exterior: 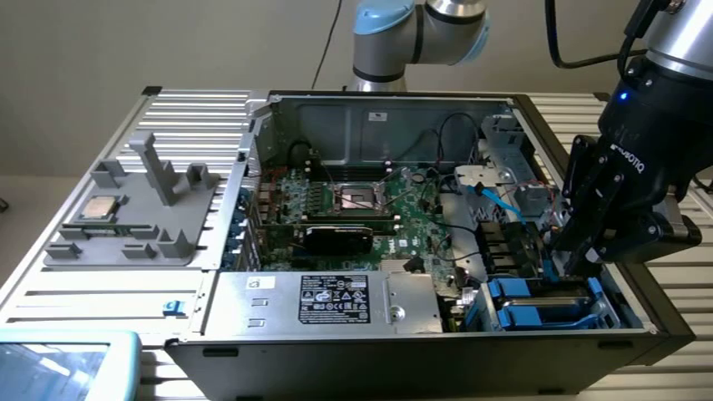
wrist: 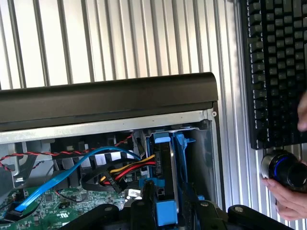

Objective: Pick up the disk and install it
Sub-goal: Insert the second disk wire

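The disk [wrist: 163, 163] stands on edge in the blue drive cage [exterior: 546, 302] at the front corner of the open computer case [exterior: 379, 347], on the exterior view's right. Blue rails [wrist: 180, 158] run along its sides. My gripper [wrist: 168, 203] reaches down into that bay from above, its dark fingers [wrist: 147, 203] part open at the disk, not yet shut on it. In the exterior view the gripper [exterior: 566, 266] is low at the cage, and the disk is in view there.
Blue, red and yellow cables [wrist: 115, 165] lie beside the bay. A silver power supply [exterior: 323, 301] and the motherboard [exterior: 356, 200] fill the case. A grey tray [exterior: 128, 225] holds a small chip. Outside the case lie a keyboard [wrist: 278, 72] and a person's hand [wrist: 288, 191] on a knob.
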Controlling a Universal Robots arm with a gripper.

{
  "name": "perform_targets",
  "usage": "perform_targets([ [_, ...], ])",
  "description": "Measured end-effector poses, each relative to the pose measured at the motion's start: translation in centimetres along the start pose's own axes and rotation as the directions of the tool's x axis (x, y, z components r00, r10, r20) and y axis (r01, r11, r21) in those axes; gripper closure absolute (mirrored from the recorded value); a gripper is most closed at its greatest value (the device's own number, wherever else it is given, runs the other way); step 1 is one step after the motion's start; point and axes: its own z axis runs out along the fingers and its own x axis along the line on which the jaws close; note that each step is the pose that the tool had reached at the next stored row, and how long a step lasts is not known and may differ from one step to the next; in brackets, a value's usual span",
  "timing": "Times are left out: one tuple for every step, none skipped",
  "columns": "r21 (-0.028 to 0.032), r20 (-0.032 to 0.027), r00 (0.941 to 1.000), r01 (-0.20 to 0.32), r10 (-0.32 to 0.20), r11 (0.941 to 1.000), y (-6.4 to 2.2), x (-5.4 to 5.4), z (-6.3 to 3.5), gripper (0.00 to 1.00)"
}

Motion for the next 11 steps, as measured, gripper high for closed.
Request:
perform_targets([
  [0.0,0.0,1.0,0.0,0.0,1.0,0.0,0.0,0.0,0.64],
  [0.0,0.0,1.0,0.0,0.0,1.0,0.0,0.0,0.0,0.64],
  [0.0,0.0,1.0,0.0,0.0,1.0,0.0,0.0,0.0,0.64],
  [0.0,0.0,1.0,0.0,0.0,1.0,0.0,0.0,0.0,0.64],
  [0.0,0.0,1.0,0.0,0.0,1.0,0.0,0.0,0.0,0.64],
  [0.0,0.0,1.0,0.0,0.0,1.0,0.0,0.0,0.0,0.64],
  [0.0,0.0001,1.0,0.0,0.0,1.0,0.0,0.0,0.0,0.64],
  [0.0,0.0,1.0,0.0,0.0,1.0,0.0,0.0,0.0,0.64],
  [0.0,0.0,1.0,0.0,0.0,1.0,0.0,0.0,0.0,0.64],
  [0.0,0.0,1.0,0.0,0.0,1.0,0.0,0.0,0.0,0.64],
  [0.0,0.0,1.0,0.0,0.0,1.0,0.0,0.0,0.0,0.73],
])
